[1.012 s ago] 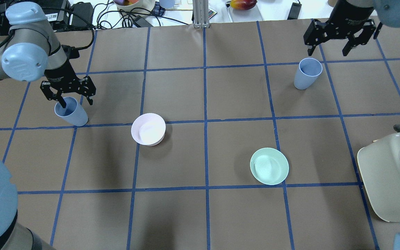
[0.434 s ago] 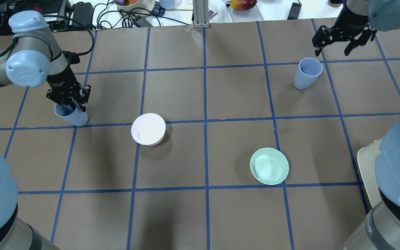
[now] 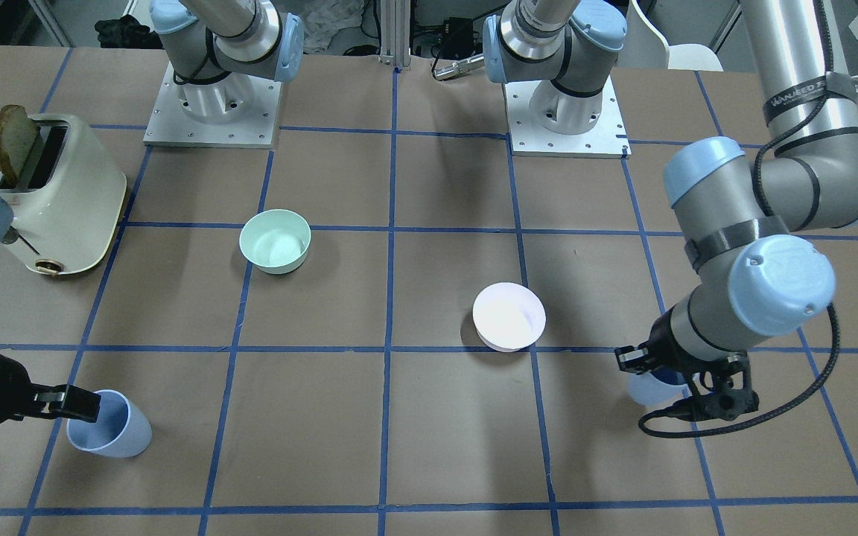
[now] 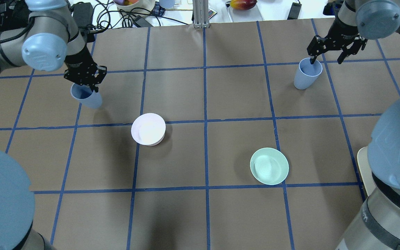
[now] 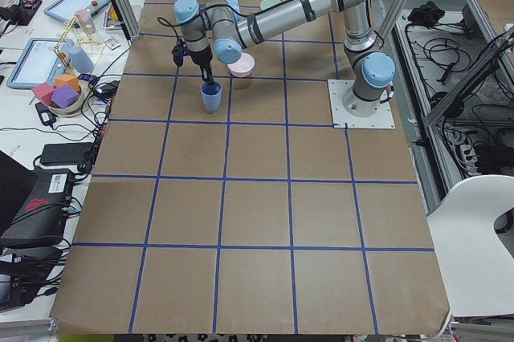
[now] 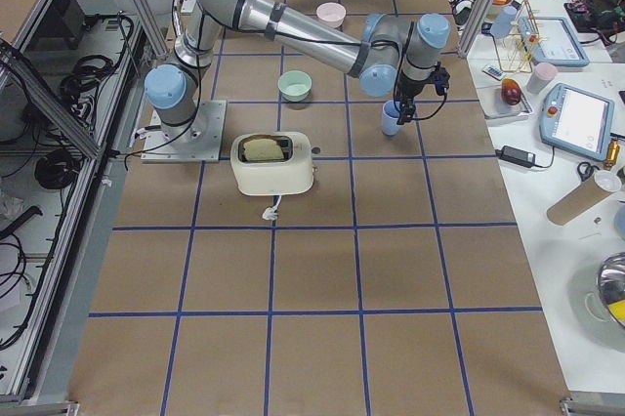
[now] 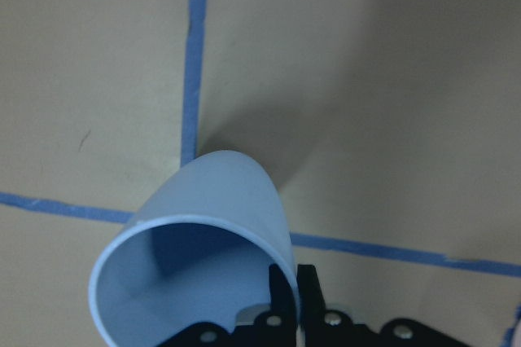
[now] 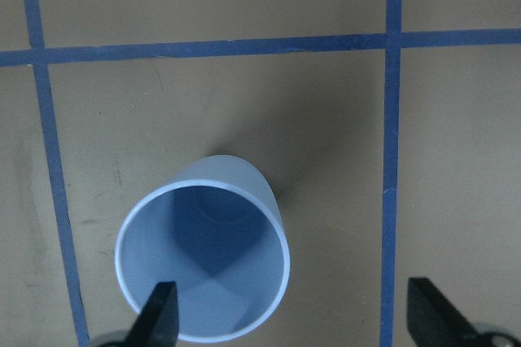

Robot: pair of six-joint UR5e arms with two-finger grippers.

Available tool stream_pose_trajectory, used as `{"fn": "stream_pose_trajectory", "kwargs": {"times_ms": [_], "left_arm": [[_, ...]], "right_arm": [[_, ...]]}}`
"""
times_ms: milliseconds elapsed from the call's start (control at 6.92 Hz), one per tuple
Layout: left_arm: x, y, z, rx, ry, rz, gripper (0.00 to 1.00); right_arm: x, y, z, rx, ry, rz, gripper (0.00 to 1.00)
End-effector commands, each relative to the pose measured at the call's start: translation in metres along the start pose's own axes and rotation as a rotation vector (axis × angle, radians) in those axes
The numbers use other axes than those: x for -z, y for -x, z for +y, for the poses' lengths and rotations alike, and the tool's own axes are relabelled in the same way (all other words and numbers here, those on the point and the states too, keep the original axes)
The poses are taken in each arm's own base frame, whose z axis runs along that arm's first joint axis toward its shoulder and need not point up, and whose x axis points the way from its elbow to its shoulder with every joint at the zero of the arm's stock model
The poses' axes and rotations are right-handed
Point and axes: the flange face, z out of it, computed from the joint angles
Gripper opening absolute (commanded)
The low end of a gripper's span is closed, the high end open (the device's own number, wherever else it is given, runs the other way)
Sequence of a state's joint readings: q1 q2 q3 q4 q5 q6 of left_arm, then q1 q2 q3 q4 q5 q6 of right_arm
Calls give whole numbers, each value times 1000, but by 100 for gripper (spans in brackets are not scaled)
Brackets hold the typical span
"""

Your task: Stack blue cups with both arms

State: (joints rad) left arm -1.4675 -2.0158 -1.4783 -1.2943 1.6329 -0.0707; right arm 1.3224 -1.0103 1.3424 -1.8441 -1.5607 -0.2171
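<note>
We are clamping left fingers (image 7: 308,286) on the rim of one matte pale-blue tapered cup (image 4: 90,100); right fingers (image 8: 161,316), spread open, are straddling one side of the other cup's rim.

A table covered in brown paper (image 4: 241,215) fills the middle of the room, marked into squares by a grid of blue tape (image 4: 206,156). Along its far edge in the overhead view runs a white workbench (image 6: 552,270), and a silver aluminium post (image 4: 199,14) stands at the middle of that edge. Past the opposite edge, grey floor (image 6: 49,270) lies behind silver frame rails (image 6: 39,74), strewn with black cables (image 6: 98,69). A white moulded chair (image 5: 474,230) stands off one corner. Even light casts soft, blurred shadows on the paper.
</note>
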Motion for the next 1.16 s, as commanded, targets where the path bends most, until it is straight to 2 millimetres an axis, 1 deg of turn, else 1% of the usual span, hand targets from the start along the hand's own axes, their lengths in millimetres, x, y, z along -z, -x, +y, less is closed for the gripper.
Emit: {"fn": "stream_pose_trajectory", "kwargs": {"times_ms": [0,145,289,434,578,723,867,1012], "left_arm": [[33,-137,26,144,-48,120,0],[37,-204,62,130,-63,119,0],[30,-259,102,113,-50,111,0],[25,-301,133,185,-39,125,0],[24,-325,160,177,-38,123,0],[-3,-329,181,154,18,71,0],[-34,-320,201,166,75,34,0],[-40,-314,219,167,88,22,0]], "right_arm": [[-26,-1,-5,-1,32,-8,96],[-25,-1,-6,-3,31,-7,64],[-27,-2,-5,-1,34,-7,35],[-27,-2,-7,-1,34,-7,10],[-28,-2,-6,-1,36,-10,0],[-24,-2,-7,-6,33,-10,0],[-18,-1,-5,-6,33,-10,0],[-5,1,-3,-6,12,-8,0]]}}
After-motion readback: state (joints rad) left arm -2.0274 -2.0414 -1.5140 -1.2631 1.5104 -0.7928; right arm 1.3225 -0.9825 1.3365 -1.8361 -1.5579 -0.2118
